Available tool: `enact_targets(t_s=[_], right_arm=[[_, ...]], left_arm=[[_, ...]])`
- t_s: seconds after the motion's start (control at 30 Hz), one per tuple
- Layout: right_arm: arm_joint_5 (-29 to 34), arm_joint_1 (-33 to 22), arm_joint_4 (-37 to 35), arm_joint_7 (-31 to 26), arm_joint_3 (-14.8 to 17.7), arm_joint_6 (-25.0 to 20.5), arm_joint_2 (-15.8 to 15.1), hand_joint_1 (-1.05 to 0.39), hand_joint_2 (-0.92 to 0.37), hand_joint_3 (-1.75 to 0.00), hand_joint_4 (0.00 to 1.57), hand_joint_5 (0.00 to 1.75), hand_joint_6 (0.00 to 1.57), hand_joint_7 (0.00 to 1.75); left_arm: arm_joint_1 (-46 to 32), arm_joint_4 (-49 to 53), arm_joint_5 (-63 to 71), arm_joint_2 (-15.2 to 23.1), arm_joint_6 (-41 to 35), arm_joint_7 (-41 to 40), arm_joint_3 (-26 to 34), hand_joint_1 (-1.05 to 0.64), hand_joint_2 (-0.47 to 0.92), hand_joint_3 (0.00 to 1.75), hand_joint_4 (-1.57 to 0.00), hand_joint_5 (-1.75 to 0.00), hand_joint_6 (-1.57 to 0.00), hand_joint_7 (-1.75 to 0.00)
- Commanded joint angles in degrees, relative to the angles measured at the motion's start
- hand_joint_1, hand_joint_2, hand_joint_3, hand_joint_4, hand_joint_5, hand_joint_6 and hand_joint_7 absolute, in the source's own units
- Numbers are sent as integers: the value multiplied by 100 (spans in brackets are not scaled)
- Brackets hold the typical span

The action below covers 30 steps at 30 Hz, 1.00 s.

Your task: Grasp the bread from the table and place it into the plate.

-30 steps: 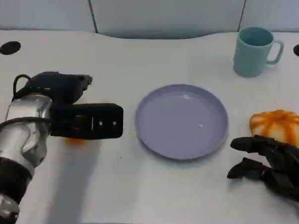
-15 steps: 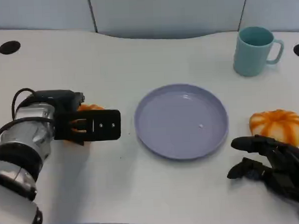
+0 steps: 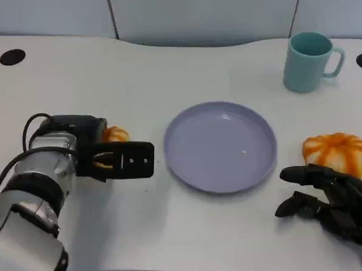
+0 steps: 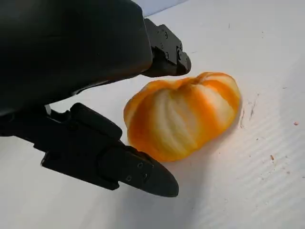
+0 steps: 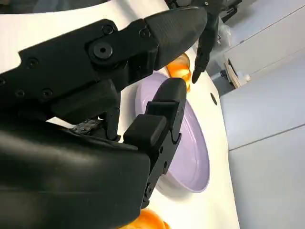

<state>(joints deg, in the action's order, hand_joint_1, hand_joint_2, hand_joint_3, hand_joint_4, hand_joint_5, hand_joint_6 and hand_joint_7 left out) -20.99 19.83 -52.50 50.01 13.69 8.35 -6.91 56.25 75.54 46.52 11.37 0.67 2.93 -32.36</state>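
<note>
Your left hand (image 3: 113, 159) is down on the table (image 3: 166, 64), and a round orange bread (image 4: 183, 114) sits between its fingers (image 4: 119, 164). The fingers are apart on both sides of the bread and do not seem to press it yet, so the hand holds nothing. A second bread (image 3: 336, 153) lies on the other side of the plate (image 3: 220, 147), just beyond your right hand (image 3: 331, 204), which rests with loosely curled fingers and holds nothing too. The bread looks light and soft, like a puffy bun, so it will likely squash if you squeeze hard. Its top is smooth and round, so fingers could slide off there. Take it low around its wide middle, one side against the other, and close gently until it stops giving. The plate is near, to the right of that bread.
</note>
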Motion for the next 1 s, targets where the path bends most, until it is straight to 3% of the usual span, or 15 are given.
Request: enact_targets(t_s=[0.03,0.43,0.6,0.8,0.9,1.0], right_arm=[[23,-171,11,-46,14,-40,-46,-38,-92,-5,72,108,83,50],[-62,-253,67,82,49,-27,-31,-35,-92,-6,71,107,83,50],[-46,-263,118,52,42,-65,-28,-39,-92,-5,71,107,83,50],[-32,-267,146,4,37,-83,-33,-40,-92,-5,71,107,83,50],[-45,-252,121,31,48,-63,-38,-39,-92,-4,71,106,82,50],[-49,-254,129,37,50,-57,-37,-39,-92,-4,70,107,82,50]], left_arm=[[158,87,-62,-22,37,-151,-37,-61,76,0,-1,-8,-17,0],[-25,231,88,-290,-31,-572,-335,-51,72,0,-13,-12,-24,-2],[-94,274,4,-336,-120,-591,-341,-44,70,0,-16,-12,-28,-2],[-178,295,-29,-340,-128,-747,-375,-38,76,1,-27,-15,-36,-4],[-270,306,-96,-318,-68,-944,-312,-26,88,3,-62,-33,-67,-10],[-260,319,-42,-321,-72,-949,-363,-25,92,5,-72,-57,-77,-6]])
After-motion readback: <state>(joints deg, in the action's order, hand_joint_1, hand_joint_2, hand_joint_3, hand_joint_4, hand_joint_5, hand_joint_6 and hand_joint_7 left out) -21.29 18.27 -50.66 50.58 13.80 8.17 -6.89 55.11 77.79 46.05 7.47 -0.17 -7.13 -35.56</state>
